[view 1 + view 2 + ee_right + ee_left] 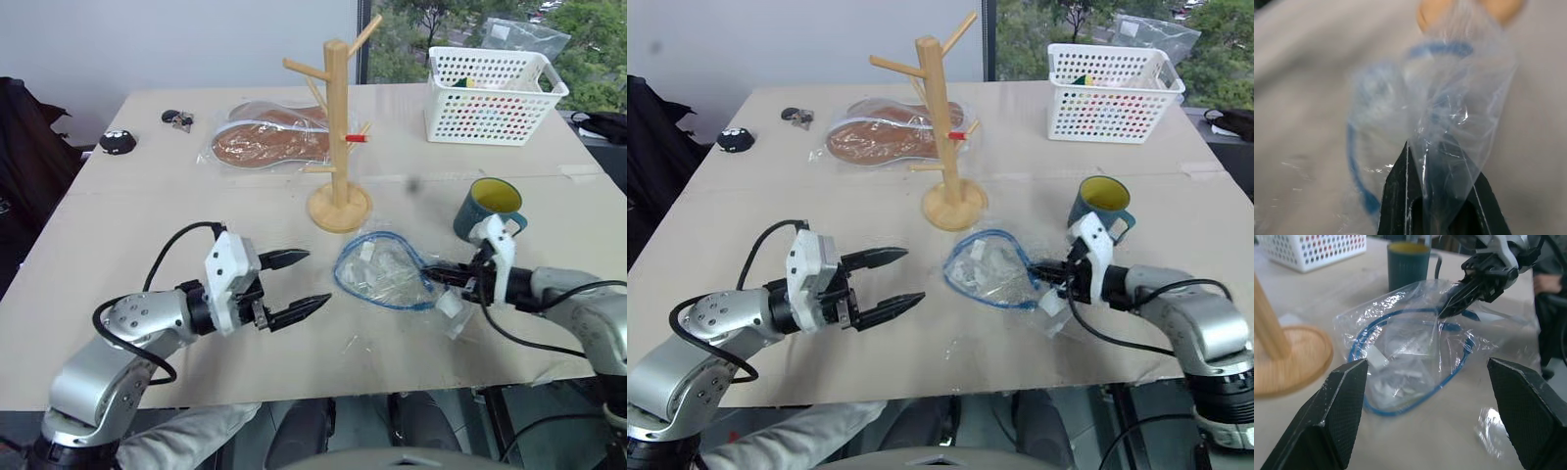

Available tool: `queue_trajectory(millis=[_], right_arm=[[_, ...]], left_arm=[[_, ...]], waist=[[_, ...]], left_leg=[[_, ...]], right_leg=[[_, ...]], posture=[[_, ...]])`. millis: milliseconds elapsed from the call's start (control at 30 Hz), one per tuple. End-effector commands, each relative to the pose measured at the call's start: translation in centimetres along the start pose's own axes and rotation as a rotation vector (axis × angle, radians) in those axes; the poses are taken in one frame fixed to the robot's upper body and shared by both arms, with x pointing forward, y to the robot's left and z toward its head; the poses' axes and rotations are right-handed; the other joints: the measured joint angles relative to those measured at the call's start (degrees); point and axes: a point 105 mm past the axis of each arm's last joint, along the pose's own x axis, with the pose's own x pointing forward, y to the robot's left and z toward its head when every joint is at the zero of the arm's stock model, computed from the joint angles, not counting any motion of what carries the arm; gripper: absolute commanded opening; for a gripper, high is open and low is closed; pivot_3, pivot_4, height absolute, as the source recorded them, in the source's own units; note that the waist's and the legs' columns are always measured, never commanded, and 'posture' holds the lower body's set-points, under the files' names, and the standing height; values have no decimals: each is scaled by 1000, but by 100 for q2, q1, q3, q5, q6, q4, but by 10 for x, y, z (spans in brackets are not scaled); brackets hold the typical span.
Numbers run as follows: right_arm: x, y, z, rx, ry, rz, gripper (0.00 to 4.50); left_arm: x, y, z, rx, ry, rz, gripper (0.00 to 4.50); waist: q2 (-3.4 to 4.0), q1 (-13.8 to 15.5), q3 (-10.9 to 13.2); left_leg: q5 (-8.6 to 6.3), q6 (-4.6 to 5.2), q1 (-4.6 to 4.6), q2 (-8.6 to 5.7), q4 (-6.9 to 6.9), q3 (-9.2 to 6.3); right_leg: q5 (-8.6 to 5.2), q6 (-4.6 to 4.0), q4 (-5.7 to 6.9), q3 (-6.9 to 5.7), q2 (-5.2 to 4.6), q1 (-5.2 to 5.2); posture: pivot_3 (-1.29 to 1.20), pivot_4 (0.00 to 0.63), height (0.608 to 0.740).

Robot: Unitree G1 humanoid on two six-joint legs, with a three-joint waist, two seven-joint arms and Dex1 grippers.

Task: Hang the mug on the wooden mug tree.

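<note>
Table (147, 245): pale tan top, spanning most of the head views.

Wooden mug tree (338, 147): upright at centre of the frame, round base on the table, angled pegs bare; one short peg tipped red on its right side.

Mug (487, 208): teal outside, yellow inside; standing upright on the table at centre right, handle turned to the right. Well apart from the tree, just behind the right gripper.

Clear plastic bag (384, 272): crumpled, holding a coiled blue cable and small white parts; lies in front of the tree base, between the two grippers.

Right gripper (434, 274): lower right, pointing left; black fingers pinched together on the right edge of the bag, film bunched between them in the right wrist view.

Left gripper (309, 281): lower left, pointing right toward the bag; fingers spread apart, nothing between them, not touching the bag.

White perforated basket (495, 95): upper right, coloured items inside.

Packaged brown insoles (263, 137): upper centre-left, behind the tree.

Small black object (118, 142) and keys (177, 118): upper left.
</note>
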Motion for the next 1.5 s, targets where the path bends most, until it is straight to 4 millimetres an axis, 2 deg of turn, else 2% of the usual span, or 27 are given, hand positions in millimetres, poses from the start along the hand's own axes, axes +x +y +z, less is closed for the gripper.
queue_trajectory(millis=[33, 167, 300, 367, 467, 567, 700, 833, 900, 967, 1033, 1067, 1100, 1200, 1233, 1333, 1433, 1500], right_arm=[[-46, 15, 15, -38, 18, 18, 45], [-97, 9, 2, -8, 105, -112, 45], [-154, -2, -13, 60, 182, -295, 45], [-173, -9, -18, 65, 204, -370, 45], [-203, -39, -9, -2, 165, -569, 45], [-222, -69, 9, -92, 99, -746, 45], [-227, -94, 25, -167, 12, -848, 45], [-221, -113, 39, -201, -96, -913, 45], [-219, -124, 36, -190, -114, -960, 45], [-215, -132, 24, -165, -84, -987, 45], [-213, -136, 8, -125, -36, -1005, 640], [-213, -135, 1, -111, -16, -1005, 1102], [-213, -134, -3, -101, -5, -1003, 1423], [-222, -128, -11, -115, 31, -1045, 2772], [-225, -124, -13, -130, 32, -1054, 3016], [-220, -102, -5, -175, -35, -1001, 3016], [-194, -61, 4, -135, -106, -806, 3016], [-169, -44, -1, -93, -90, -735, 3016]], left_arm=[[15, -17, 17, 5, -38, -137, 3991], [30, -22, 24, 18, -28, -241, 3991], [41, -20, 36, 48, -39, -298, 3991], [44, -19, 40, 55, -44, -309, 3991], [50, -18, 41, 69, -37, -317, 3991], [61, -13, 41, 52, -47, -274, 3991], [73, -11, 44, 59, -67, -254, 3991], [84, -12, 51, 59, -97, -231, 3991], [89, -12, 54, 67, -112, -223, 3991], [92, -13, 55, 71, -122, -218, 3991], [93, -12, 54, 71, -125, -213, 3991], [93, -12, 54, 72, -124, -209, 3991], [93, -12, 53, 73, -122, -206, 3991], [90, -10, 49, 83, -109, -194, 3991], [88, -9, 47, 86, -101, -188, 3991], [81, -9, 36, 93, -57, -175, 3991], [72, -8, 20, 101, 24, -160, 3991], [70, -3, 18, 101, 34, -137, 3991]], waist=[[-1, 67, 2], [-2, 178, 3], [-5, 130, 5], [-7, 94, 6], [-11, 11, 9], [-10, -34, 8], [-13, -17, 12], [-12, -6, 14], [-13, -2, 15], [-12, 19, 15], [-10, 39, 15], [-10, 42, 16], [-7, 48, 16], [-1, 51, 15], [3, 48, 14], [11, 28, 15], [19, -17, 16], [16, -21, 18]], left_leg=[[0, 0, -1, 0, 0, -3], [-1, 2, -14, -7, 4, -11], [-2, 4, -11, -4, 13, 9], [-2, 5, -3, -2, 17, 20], [-3, 5, 3, 4, 35, 28], [-3, 6, 12, 4, 45, 33], [-3, 6, 12, 3, 45, 33], [5, -8, 1, 1, 43, 22], [7, -11, -1, 0, 43, 16], [8, -12, -5, -3, 43, 14], [8, -13, -5, -4, 43, 14], [8, -13, -6, -4, 42, 14], [8, -13, -6, -4, 43, 14], [7, -11, -6, -4, 42, 13], [4, -7, -5, -4, 42, 14], [0, 1, -2, -2, 41, 15], [-6, 11, 0, 1, 40, 14], [-8, 14, 2, 6, 40, 16]], right_leg=[[0, 0, -1, -4, 0, 1], [-1, 0, -4, -18, -3, 2], [-1, 1, -2, -18, 1, 7], [-2, 2, -1, -8, 5, 12], [-2, 3, 0, 2, 13, 21], [-3, 3, 0, 9, 13, 33], [4, 10, -1, 4, 14, 36], [3, 9, -3, 4, 7, 27], [4, 10, -3, 6, 4, 23], [4, 10, -4, 7, 1, 20], [4, 10, -3, 5, 1, 20], [4, 10, -3, 5, 1, 20], [4, 10, -3, 6, 1, 19], [4, 10, -2, 8, 1, 18], [4, 10, -2, 9, 1, 18], [4, 10, 0, 11, 4, 18], [3, 10, 1, 13, 7, 18], [3, 11, 1, 15, 11, 19]], posture=[[0, 150, 740], [0, 150, 740], [0, 150, 740], [0, 150, 740], [0, 150, 740], [0, 150, 740], [0, 150, 740], [0, 150, 740], [0, 150, 740], [0, 150, 740], [0, 150, 740], [0, 150, 740], [0, 150, 740], [0, 150, 740], [0, 150, 740], [0, 150, 740], [0, 150, 740], [0, 150, 740]])
